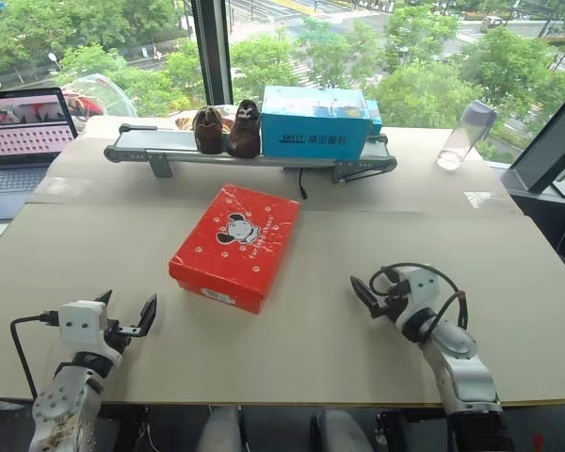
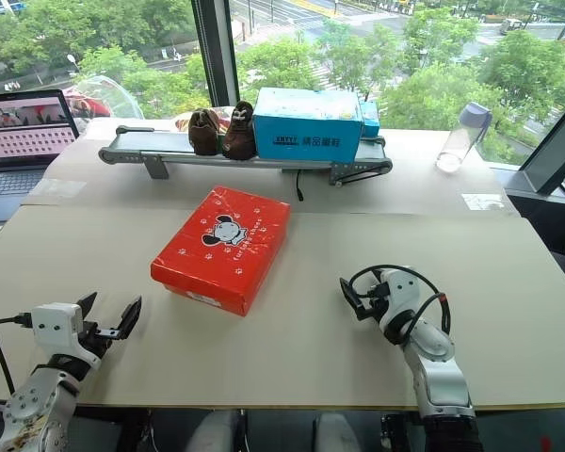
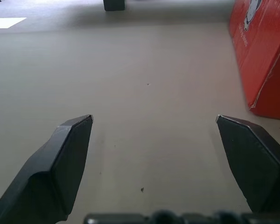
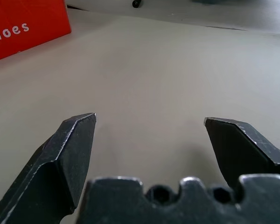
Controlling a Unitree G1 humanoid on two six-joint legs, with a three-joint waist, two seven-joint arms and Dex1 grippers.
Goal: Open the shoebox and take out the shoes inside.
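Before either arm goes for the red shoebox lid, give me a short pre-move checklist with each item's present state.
1. Shoebox lid shut, flat on the table: ok.
2. Left gripper open and empty, short of the box: ok.
3. Right gripper open and empty, apart from the box: ok.
4. Nothing on the lid: ok.
5. Which edge carries the lid's hinge: cannot tell.
6. Shoes inside the box: cannot tell, lid shut. The brown fuzzy pair by the blue box is outside it.
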